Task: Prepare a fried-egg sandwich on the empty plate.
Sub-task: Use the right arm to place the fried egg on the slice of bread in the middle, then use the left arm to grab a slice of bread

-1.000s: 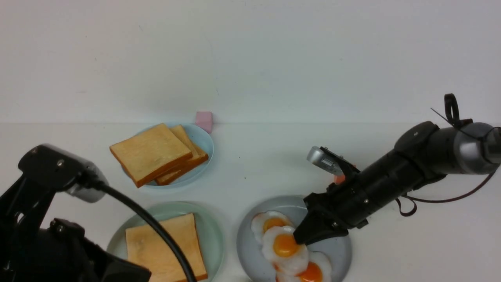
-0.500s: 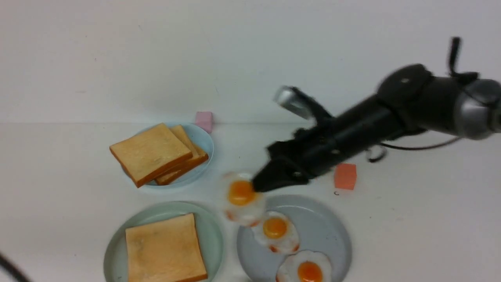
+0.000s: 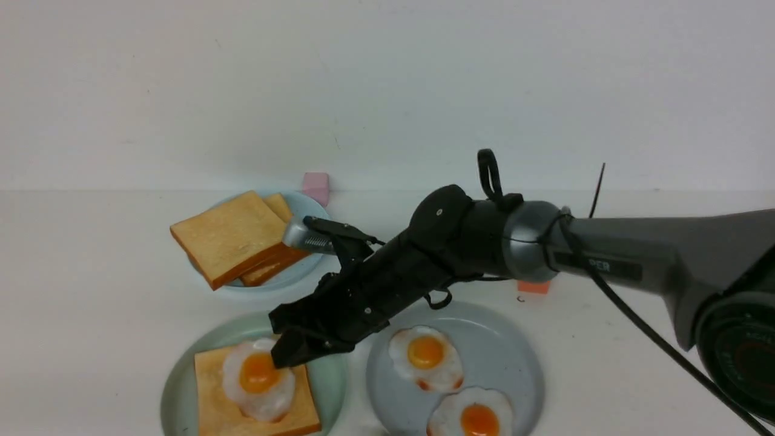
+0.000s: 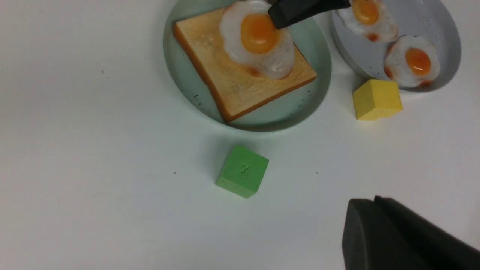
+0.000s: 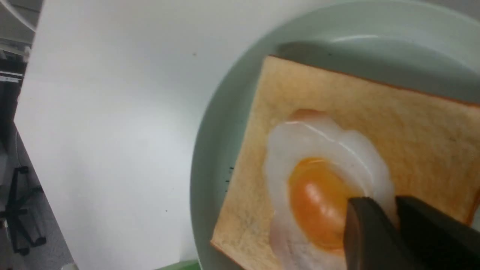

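Using the pale green plate (image 3: 177, 387) as the reference.

Progress, my read: roughly half done. Base toast (image 3: 213, 418) is down on the green plate, egg (image 3: 248, 389) is on top of it, a bit off-centre but inside the crusts. Left to do: right gripper (image 3: 280, 352) clears out, then a second slice goes on as the lid. No closed sandwich so far.

Containers, big to small:
- Green plate: one slice lying flat, the egg on it.
- Grey plate (image 3: 521, 351): just right of the green one, two fried eggs (image 3: 427, 357), apart from each other.
- Light blue plate (image 3: 303, 277): beyond the green one, stacked toast slices (image 3: 233, 236), top one overhanging the rim.

Small stuff: green block (image 4: 243, 170) on the near side of the green plate, yellow block (image 4: 378, 99) near side and to the right, by the grey plate. Pink block (image 3: 316, 188) beyond the blue plate, orange block (image 3: 534, 286) beyond the grey one.

Fingers: right ones are at the egg's edge, a narrow gap between the tips with egg white in it; can't tell if they're pinching or letting go. Left gripper (image 4: 375, 202) is away from the green plate, tips together, nothing seen between them.
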You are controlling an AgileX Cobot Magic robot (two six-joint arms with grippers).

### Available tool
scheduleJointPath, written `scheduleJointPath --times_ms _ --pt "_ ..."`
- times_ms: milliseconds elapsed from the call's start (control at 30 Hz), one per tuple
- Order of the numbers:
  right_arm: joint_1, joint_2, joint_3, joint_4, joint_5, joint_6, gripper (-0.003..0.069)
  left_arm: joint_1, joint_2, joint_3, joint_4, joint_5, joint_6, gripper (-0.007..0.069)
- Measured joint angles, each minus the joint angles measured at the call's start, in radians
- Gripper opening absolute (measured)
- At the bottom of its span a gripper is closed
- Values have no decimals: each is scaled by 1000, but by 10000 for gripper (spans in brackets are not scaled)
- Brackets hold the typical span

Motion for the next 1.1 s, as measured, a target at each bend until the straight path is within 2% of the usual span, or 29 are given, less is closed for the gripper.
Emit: scheduleJointPath --times_ms 133,200,233,300,367,433,467,500,533,633,733,867,967,1100 --pt "-1 -13 -6 -47 18 13 295 0 0 0 0 -7 0 34" --pt "-1 -47 -6 -119 38 43 384 0 0 2 0 -33 -1 37" --pt "-1 -51 -6 -128 38 48 392 0 0 3 0 -38 -3 38" --pt "-4 -124 -6 -269 73 129 480 0 9 24 2 -115 -55 39" --pt "-12 -203 -6 -406 127 231 528 0 39 39 19 -151 -145 39" --pt "-15 -277 -6 -530 168 301 554 0 94 48 54 -173 -238 41" --pt "-18 -348 -6 -633 212 368 566 0 143 50 93 -189 -315 43" --pt "-18 -348 -6 -633 218 377 567 0 152 50 93 -189 -315 43" --pt "-18 -432 -6 -733 264 440 573 0 227 47 149 -227 -385 46" --pt "0 -565 -6 -836 326 494 576 1 362 19 221 -296 -461 49" --pt "43 -696 15 -872 345 504 577 45 516 -52 251 -354 -486 50" --pt "118 -848 120 -872 320 501 577 150 688 -166 218 -379 -431 50" --pt "188 -971 285 -872 246 461 577 289 843 -291 67 -385 -283 50" --pt "242 -1075 431 -872 170 428 577 398 984 -397 -170 -382 -98 51"
